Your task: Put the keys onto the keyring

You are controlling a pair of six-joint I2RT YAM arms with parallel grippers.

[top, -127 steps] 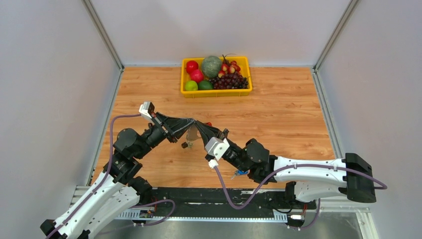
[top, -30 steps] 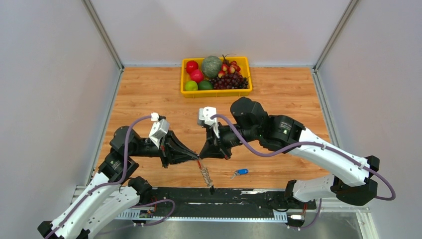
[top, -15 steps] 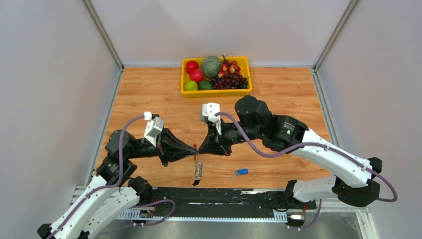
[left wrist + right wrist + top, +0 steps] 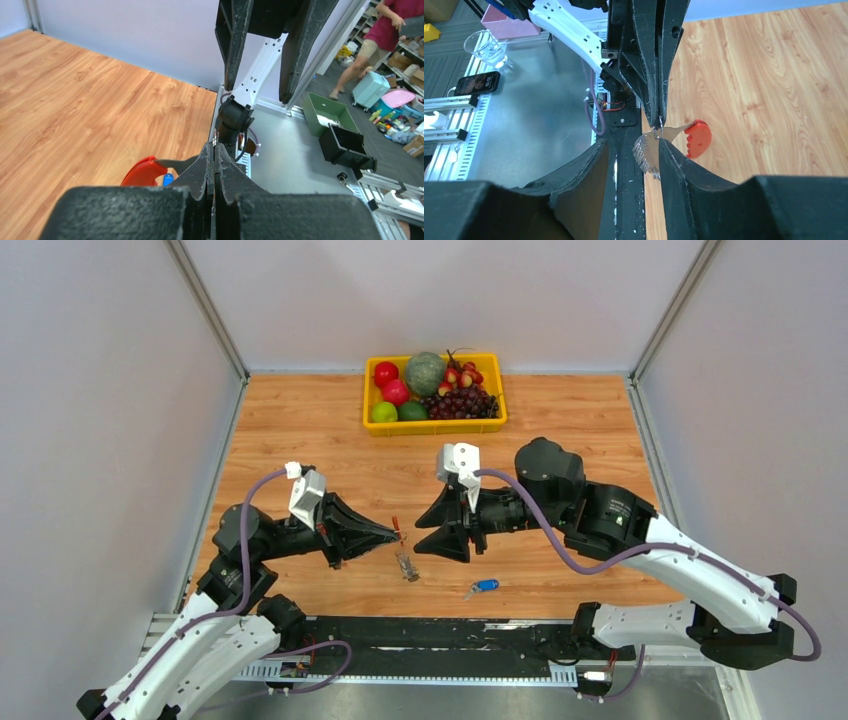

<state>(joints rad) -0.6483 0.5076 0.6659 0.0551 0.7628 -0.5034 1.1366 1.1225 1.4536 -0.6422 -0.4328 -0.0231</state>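
Left claw is clamped tight, and its own camera shows the metal blade of the red key running into the pinch, red head sticking out to the side. Over to the right wrist camera for what that one misses: the keyring, grey feathery charm and all, dangles just below those closed tips. Whether the ring is itself caught in the pinch, I cannot tell. Right claw faces it with fingers spread, gripping nothing. From above, the two claws sit tip to tip, just apart, over the worktop, and only there do we see the whole blue key lying flat near the front edge.
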